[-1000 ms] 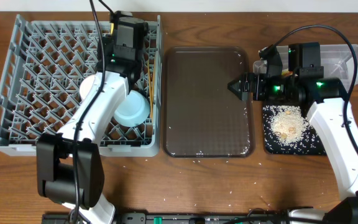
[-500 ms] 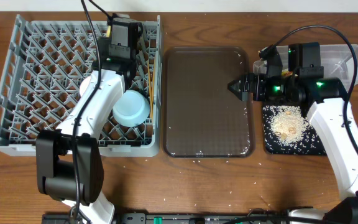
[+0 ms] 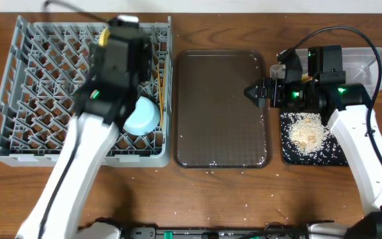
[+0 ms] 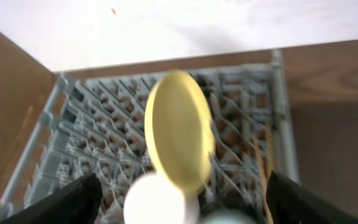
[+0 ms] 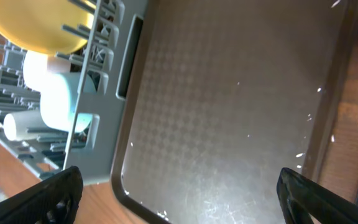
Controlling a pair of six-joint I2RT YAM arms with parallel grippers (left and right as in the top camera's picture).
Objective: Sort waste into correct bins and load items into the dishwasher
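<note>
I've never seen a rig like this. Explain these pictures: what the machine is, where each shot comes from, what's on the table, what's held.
These are two white robot arms at a wooden table, each ending in a two-finger gripper. One picture looks down from above. The other two come from cameras on the wrists, so the dark shapes in their bottom corners are the fingers.

On the table: a grey dish rack holding a yellow plate on edge, a white bowl, a light blue bowl and chopsticks; a dark brown tray; a black tray with a pile of crumbs; and a clear tub beyond it.

The left gripper, above the rack, and the right gripper, at the brown tray's edge, are both open and hold nothing.
</note>
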